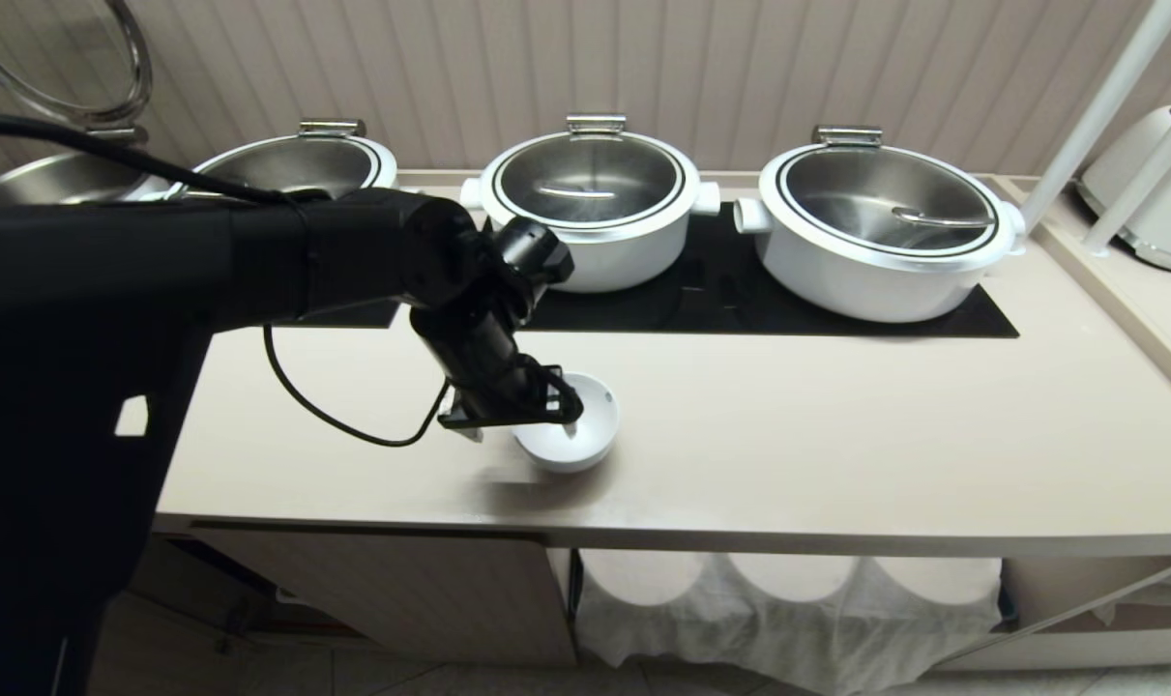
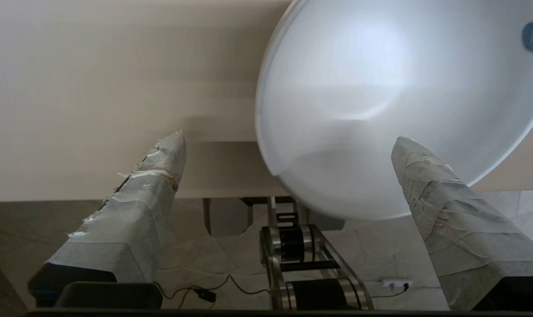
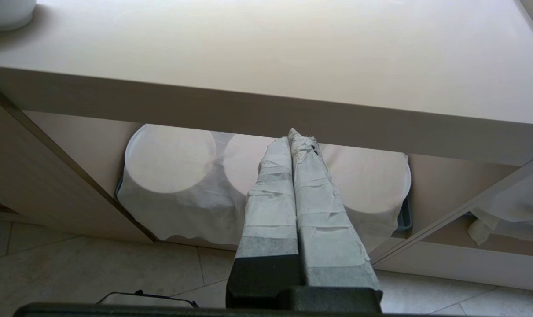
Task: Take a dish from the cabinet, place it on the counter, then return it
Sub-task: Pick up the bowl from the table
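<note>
Dish (image 1: 575, 430) sits upright on the table (image 1: 788, 435), lower centre of the head frame, near the front edge; left pincer (image 1: 522, 425) hangs over its left rim, fingers (image 2: 152, 193) spread apart; right pincer (image 3: 291, 136) pressed together below the table edge, facing the cabinet (image 3: 50, 176).

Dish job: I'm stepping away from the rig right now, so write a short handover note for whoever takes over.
Left hand: open at the near rim of the dish, fingers spread, not gripping.
Right hand: shut, empty, parked low in front of the cabinet.
Dish: upright on the counter, near its front edge.
Done: dish out of the cabinet and set down.
Left: grasp the dish again and return it to the cabinet.
</note>
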You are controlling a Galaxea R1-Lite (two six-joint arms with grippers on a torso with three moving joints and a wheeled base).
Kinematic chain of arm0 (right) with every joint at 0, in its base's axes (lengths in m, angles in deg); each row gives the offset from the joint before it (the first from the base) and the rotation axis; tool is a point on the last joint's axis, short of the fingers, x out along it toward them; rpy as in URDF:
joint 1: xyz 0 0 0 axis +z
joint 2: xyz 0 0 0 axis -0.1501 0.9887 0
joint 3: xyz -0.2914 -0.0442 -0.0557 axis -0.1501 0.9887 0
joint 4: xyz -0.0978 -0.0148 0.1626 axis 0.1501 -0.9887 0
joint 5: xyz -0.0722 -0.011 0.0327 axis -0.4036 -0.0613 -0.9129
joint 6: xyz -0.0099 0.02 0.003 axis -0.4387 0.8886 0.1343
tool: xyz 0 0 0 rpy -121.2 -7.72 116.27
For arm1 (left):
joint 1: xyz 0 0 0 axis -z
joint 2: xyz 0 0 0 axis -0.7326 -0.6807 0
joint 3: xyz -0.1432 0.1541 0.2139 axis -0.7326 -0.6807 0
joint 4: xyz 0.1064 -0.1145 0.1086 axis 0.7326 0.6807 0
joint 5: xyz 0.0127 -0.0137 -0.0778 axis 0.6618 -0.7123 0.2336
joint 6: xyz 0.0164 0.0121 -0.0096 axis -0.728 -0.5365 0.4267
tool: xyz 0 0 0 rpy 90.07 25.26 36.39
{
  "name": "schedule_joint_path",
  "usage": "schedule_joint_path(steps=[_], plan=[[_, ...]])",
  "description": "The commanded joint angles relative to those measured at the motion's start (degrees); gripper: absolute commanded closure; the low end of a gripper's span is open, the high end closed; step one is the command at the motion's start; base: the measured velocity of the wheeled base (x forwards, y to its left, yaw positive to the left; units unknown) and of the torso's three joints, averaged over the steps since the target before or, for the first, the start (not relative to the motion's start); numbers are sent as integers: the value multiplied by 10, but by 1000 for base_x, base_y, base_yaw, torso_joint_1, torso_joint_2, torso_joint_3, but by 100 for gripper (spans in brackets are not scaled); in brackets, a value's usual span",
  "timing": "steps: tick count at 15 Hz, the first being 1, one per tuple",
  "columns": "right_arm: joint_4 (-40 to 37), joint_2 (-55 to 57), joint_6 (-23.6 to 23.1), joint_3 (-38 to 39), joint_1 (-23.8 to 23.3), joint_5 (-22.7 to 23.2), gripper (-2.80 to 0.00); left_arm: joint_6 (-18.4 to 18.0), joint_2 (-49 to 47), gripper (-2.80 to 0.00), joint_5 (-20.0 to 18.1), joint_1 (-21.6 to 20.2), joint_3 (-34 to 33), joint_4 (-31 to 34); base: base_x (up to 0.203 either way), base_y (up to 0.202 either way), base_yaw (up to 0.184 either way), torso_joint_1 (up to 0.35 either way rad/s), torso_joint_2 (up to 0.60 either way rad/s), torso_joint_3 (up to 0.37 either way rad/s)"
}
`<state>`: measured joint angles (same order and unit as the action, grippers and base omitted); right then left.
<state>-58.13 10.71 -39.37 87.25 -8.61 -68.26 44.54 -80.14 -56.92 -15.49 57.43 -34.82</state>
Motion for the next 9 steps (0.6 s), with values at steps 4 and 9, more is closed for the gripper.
schedule_joint_path(steps=[4,9], plan=[[0,0,0,0,1,0,0,3,-18,-280,0,-1,0,-19,0,0,0,0,0,0],[0,0,0,0,1,0,0,3,-18,-280,1,-1,0,-18,0,0,0,0,0,0]])
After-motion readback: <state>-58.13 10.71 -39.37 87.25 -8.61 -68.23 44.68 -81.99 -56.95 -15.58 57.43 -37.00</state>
